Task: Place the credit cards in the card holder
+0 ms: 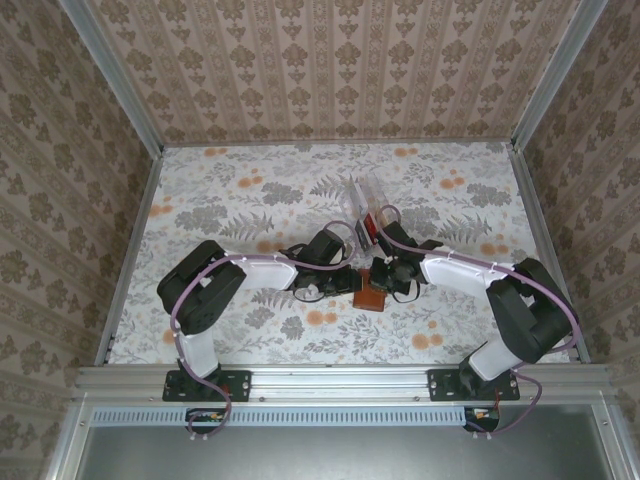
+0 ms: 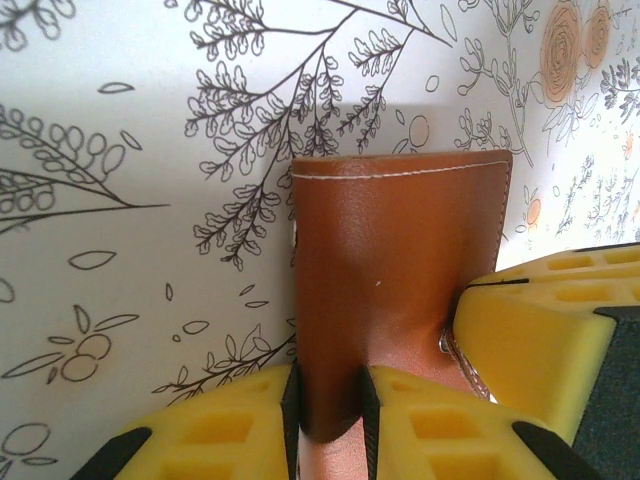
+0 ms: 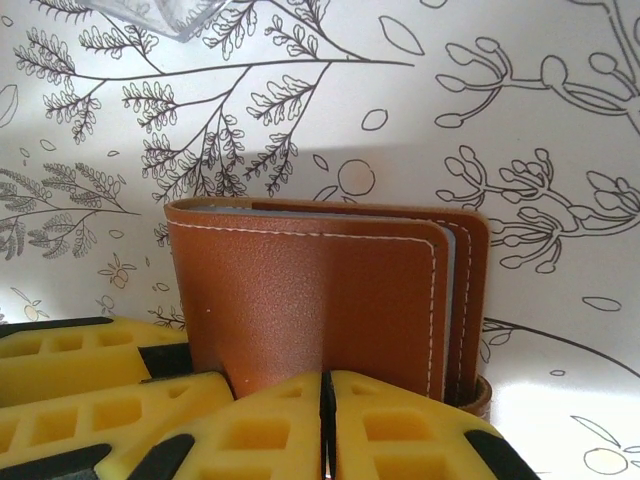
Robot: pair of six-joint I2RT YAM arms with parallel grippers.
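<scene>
The brown leather card holder (image 1: 370,297) lies folded at the table's middle, between both arms. My left gripper (image 1: 350,283) is shut on it: in the left wrist view one end of the card holder (image 2: 400,250) is pinched between the yellow fingers of the left gripper (image 2: 330,380). My right gripper (image 3: 327,378) is shut, pads together, right at the near edge of the card holder (image 3: 310,290), whose stitched flaps stand closed. One right finger (image 2: 540,340) touches the holder by its metal snap. The credit cards (image 1: 368,228), red and dark, lie just behind the grippers.
A clear plastic piece (image 1: 355,197) holds the cards, and its corner (image 3: 170,15) shows at the top of the right wrist view. The floral tablecloth (image 1: 230,200) runs to aluminium rails (image 1: 130,250) and patterned walls.
</scene>
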